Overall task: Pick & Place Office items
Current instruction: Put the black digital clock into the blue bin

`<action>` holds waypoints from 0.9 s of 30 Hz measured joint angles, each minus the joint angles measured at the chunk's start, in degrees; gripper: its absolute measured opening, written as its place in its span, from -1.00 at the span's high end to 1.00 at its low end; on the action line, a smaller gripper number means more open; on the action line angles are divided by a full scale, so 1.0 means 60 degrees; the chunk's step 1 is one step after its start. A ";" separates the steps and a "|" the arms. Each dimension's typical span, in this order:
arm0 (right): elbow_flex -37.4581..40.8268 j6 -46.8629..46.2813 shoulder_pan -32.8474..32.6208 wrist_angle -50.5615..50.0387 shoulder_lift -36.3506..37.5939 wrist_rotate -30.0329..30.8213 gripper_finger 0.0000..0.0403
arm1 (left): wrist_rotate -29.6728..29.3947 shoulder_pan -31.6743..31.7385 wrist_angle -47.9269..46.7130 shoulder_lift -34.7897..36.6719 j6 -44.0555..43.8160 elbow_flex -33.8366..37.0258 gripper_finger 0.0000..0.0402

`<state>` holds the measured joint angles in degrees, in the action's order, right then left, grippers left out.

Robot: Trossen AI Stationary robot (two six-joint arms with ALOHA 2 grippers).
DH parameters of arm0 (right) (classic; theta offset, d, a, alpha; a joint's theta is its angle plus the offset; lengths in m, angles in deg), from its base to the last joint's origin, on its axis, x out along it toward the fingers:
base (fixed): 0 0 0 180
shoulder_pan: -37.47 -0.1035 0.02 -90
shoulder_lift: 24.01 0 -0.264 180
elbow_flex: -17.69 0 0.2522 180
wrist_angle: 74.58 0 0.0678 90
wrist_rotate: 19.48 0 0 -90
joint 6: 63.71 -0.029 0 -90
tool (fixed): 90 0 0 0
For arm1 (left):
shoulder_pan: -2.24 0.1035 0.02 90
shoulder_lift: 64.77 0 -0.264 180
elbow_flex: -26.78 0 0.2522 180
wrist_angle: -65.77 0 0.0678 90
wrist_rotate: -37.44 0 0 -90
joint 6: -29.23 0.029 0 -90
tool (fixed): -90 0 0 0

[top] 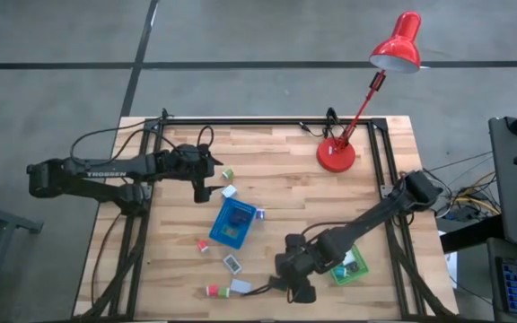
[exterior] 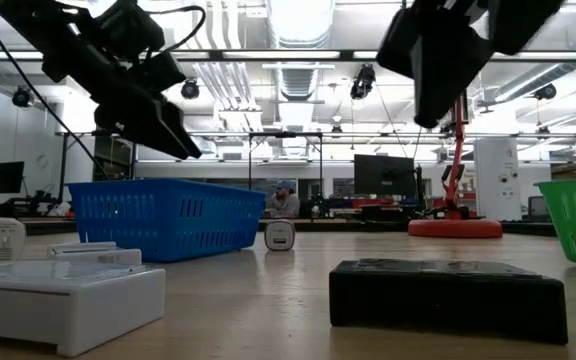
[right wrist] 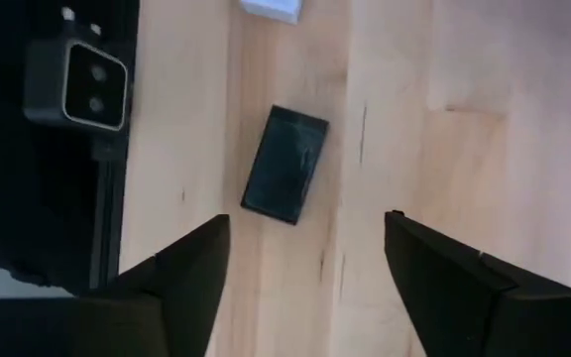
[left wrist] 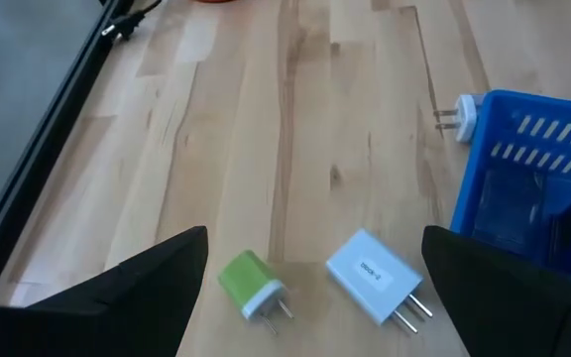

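In the lower middle of the overhead frame we see the right tool (right wrist: 305,268) hovering with fingers spread and empty directly over a black block (right wrist: 285,165) lying flat on the worktop (top: 285,184), its long axis running nearly between the fingers, the left arm far off.

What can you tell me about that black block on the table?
The black block is a flat, dark rectangle with rounded corners and a slightly shiny top. It lies flat on the wooden table, near the front edge, tilted a little. Nothing touches it. The right gripper hangs above it, fingers open.
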<state>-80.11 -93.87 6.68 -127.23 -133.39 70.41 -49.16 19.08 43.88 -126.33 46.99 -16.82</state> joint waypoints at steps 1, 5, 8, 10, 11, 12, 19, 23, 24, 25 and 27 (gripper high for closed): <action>-0.0153 -0.0030 -0.0008 -0.0034 -0.0139 -0.0029 -0.38 | -0.0001 0.0000 -0.0019 0.0004 0.0011 -0.0010 -0.88; -0.0812 -0.0046 -0.0104 -0.0202 -0.0662 -0.0258 -0.56 | -0.0009 -0.0004 -0.0200 0.0100 0.0041 0.0002 -0.88; -0.1306 -0.0047 -0.0178 -0.0437 -0.1157 -0.0500 -0.66 | -0.0157 -0.0004 -0.0341 0.0207 0.0076 0.0002 -0.88; -0.1662 -0.0051 -0.0208 -0.0546 -0.1518 -0.0659 -0.72 | -0.0329 0.0004 -0.0491 0.0346 0.0084 -0.0002 -0.88; -0.1821 -0.0062 -0.0225 -0.0637 -0.1661 -0.0729 -0.73 | -0.0415 0.0004 -0.0469 0.0401 0.0084 -0.0018 -0.88; -0.1965 -0.0080 -0.0252 -0.0854 -0.1792 -0.0778 -0.75 | -0.0481 0.0004 -0.0470 0.0487 0.0082 -0.0023 -0.88; -0.2672 -0.0225 -0.0352 -0.1521 -0.2468 -0.0668 -0.75 | -0.0548 0.0004 -0.0584 0.1026 0.0024 0.0019 -0.88; -0.2615 -0.0502 -0.0375 -0.1533 -0.2564 -0.0196 -0.75 | -0.0553 0.0000 -0.0684 0.1268 -0.0069 0.0027 -0.88; -0.2591 -0.0577 -0.0375 -0.1538 -0.2594 -0.0101 -0.75 | -0.0555 0.0000 -0.0717 0.1333 -0.0069 0.0027 -0.88; -0.2589 -0.0670 -0.0379 -0.1503 -0.2643 0.0037 -0.75 | -0.0554 0.0000 -0.0788 0.1375 -0.0069 0.0027 -0.88; -0.2561 -0.0838 -0.0390 -0.1475 -0.2677 0.0259 -0.75 | -0.0551 -0.0007 -0.0762 0.1438 -0.0093 0.0027 -0.88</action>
<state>-95.47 -98.90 4.34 -136.08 -149.45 71.96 -52.46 19.04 39.31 -117.70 46.43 -16.65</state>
